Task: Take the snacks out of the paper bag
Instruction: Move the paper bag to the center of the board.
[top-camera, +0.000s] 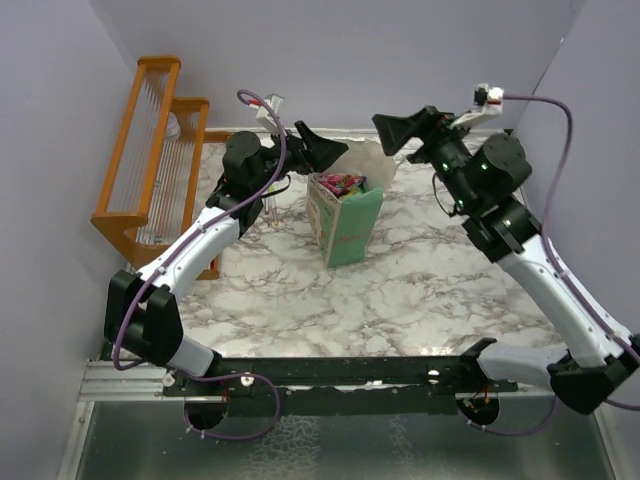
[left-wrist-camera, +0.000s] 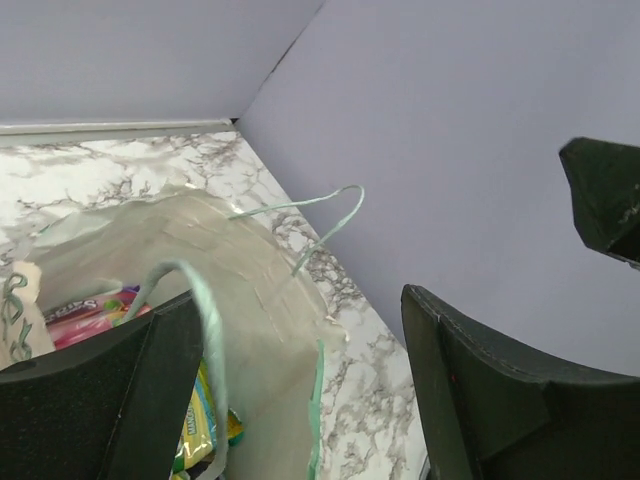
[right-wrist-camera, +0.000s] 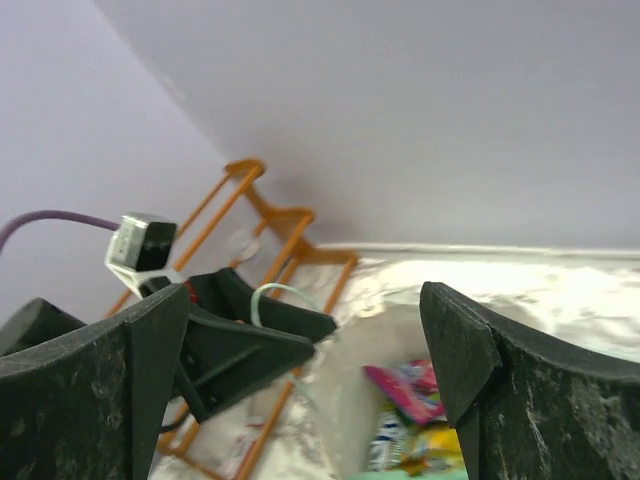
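Observation:
The mint-green paper bag (top-camera: 347, 222) stands upright mid-table with its mouth open. Pink and yellow-green snacks (top-camera: 343, 184) lie inside it. My left gripper (top-camera: 325, 150) is open just above the bag's far left rim. In the left wrist view (left-wrist-camera: 300, 400) its jaws straddle the bag's wall (left-wrist-camera: 250, 300), with one finger (left-wrist-camera: 100, 390) over the opening and a string handle (left-wrist-camera: 320, 215) standing up beyond. The snacks (left-wrist-camera: 88, 315) show under that finger. My right gripper (top-camera: 395, 128) is open and empty, above and right of the bag. In its wrist view (right-wrist-camera: 310, 390) the snacks (right-wrist-camera: 410, 390) lie below.
An orange wooden rack (top-camera: 150, 160) stands at the table's far left, also in the right wrist view (right-wrist-camera: 275, 225). Purple walls close in the back and both sides. The marble tabletop (top-camera: 400, 300) lies in front of the bag.

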